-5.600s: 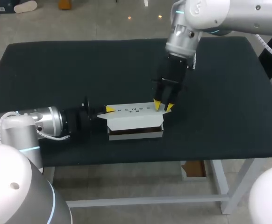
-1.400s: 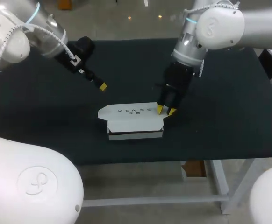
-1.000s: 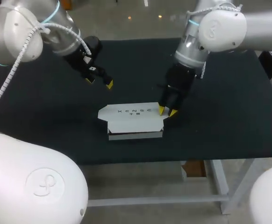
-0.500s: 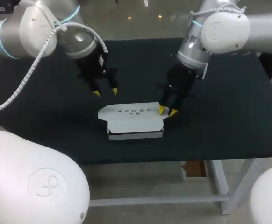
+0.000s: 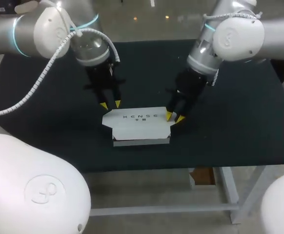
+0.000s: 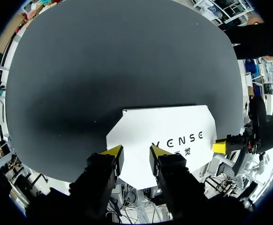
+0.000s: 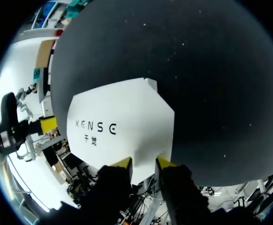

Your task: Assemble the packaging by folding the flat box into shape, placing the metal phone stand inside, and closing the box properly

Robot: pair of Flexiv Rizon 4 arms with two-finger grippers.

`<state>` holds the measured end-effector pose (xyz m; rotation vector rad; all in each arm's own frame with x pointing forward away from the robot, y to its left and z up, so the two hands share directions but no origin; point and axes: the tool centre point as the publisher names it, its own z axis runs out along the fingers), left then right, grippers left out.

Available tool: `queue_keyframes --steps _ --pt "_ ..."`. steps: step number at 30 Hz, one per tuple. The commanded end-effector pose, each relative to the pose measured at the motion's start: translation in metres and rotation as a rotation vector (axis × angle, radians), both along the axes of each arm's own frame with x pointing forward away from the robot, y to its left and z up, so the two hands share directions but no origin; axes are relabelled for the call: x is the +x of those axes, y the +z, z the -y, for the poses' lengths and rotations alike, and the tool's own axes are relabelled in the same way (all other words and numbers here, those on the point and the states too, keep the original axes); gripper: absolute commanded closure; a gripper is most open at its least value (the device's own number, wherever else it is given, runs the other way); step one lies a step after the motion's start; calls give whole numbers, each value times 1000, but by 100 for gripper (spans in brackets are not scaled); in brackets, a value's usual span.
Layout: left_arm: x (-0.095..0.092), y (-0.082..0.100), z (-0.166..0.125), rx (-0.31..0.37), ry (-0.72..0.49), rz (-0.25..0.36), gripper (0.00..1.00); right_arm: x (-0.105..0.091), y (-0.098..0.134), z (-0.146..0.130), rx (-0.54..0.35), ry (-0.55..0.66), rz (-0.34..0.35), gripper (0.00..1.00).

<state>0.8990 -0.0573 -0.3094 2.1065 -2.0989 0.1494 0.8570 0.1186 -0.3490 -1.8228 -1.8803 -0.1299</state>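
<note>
While the right gripper (image 5: 174, 117) stands with its yellow tips narrowly parted at the right rear corner of the lid (image 7: 127, 105), white card shows in the gap between them. It reads as bearing on that corner rather than clamping it, though actual contact cannot be confirmed. The left gripper (image 5: 110, 104) hangs just over the lid's left rear edge, its fingers a little apart with nothing between them. Under both lies the white cardboard box (image 5: 141, 140), already folded into shape, near the middle of the black table (image 5: 239, 122) toward its front edge, with its lid down over the body and angled tabs sticking out at either end. The box looks light and thin-walled: stiff along its creases but easy to dent or spring open, and smooth enough to slide on the cloth if pushed from one side only. The safest hold is likely on the end tabs or the lid's rear corners, with one arm steadying the box while the other tucks. The count is one box, one lid and two grippers. The metal phone stand is not in view, so it cannot be told whether it is already inside.
</note>
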Motion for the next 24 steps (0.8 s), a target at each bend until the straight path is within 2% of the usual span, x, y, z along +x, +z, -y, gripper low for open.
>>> queue_keyframes --steps 1,7,17,24 --pt "-2 -6 4 30 -1 -3 60 -1 -2 1 8 -2 0 65" --pt "-10 -15 5 40 0 -10 61 -1 -3 0 12 -7 2 65" --pt "-19 -19 2 41 12 9 61 1 -4 0 13 -12 5 66" --pt "-23 -21 1 56 25 25 57 1 -4 -1 11 -13 5 66"
